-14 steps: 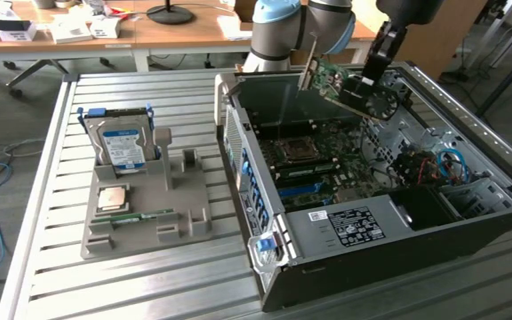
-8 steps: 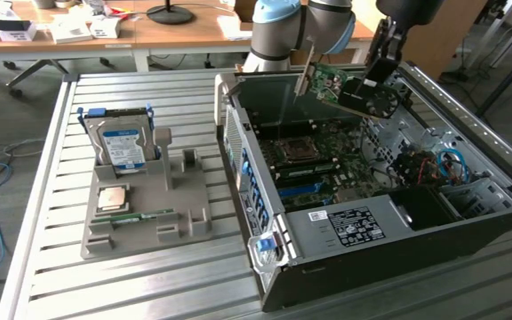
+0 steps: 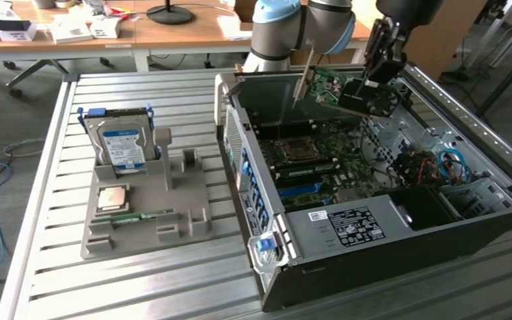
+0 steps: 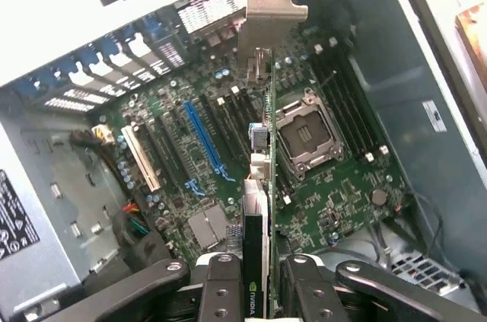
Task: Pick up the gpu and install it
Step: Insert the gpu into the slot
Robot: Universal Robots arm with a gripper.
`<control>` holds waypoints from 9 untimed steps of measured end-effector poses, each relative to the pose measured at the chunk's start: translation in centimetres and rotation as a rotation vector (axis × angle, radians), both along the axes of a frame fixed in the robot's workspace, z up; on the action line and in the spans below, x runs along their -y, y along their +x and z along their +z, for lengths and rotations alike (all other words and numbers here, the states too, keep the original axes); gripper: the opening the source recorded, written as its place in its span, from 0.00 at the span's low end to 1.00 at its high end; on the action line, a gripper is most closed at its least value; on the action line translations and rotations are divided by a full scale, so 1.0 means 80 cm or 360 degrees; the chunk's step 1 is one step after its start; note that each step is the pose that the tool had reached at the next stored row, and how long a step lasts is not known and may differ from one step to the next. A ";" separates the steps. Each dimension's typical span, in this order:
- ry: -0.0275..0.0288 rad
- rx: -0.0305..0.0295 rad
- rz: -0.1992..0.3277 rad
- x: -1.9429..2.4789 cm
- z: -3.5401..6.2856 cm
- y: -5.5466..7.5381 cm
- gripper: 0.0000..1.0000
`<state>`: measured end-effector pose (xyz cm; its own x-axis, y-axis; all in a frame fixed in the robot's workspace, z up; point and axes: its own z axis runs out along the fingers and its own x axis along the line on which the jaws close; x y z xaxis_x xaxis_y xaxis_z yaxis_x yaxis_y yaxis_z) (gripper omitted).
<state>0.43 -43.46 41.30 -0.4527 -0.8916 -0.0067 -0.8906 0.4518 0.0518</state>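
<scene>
The gpu [image 3: 341,90], a green board with a black cooler and a grey metal end bracket, hangs tilted above the open computer case [image 3: 363,233]. My gripper [image 3: 373,81] is shut on the card's cooler end. In the wrist view the gpu [image 4: 259,200] is seen edge-on between my fingers [image 4: 221,284], its bracket [image 4: 270,14] pointing toward the case's rear slot openings. Below it lies the motherboard [image 4: 335,185] with a blue expansion slot [image 4: 204,139] beside the card's edge and an open processor socket [image 4: 308,132]. The card is clear of the board.
A grey fixture [image 3: 145,220] on the slatted metal table [image 3: 51,280] holds a hard drive [image 3: 123,143], a processor [image 3: 114,198] and a memory stick [image 3: 136,217]. Cables [image 3: 443,167] lie inside the case on the exterior view's right. A wooden desk [image 3: 167,30] stands behind.
</scene>
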 end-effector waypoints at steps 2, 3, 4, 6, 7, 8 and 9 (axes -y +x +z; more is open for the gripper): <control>-0.00005 0.00000 0.0049 0.0000 0.000 0.000 0.26; -0.00007 0.00000 0.0075 0.0000 0.000 0.000 0.26; -0.00007 0.00000 0.0099 0.0000 0.000 0.000 0.26; -0.00010 0.00000 0.0150 0.0000 0.000 0.000 0.26; -0.00011 0.00000 0.0176 0.0000 0.000 0.000 0.26; -0.00012 0.00000 0.0201 0.0000 0.000 0.000 0.26; -0.00013 0.00001 0.0229 0.0000 -0.001 0.000 0.26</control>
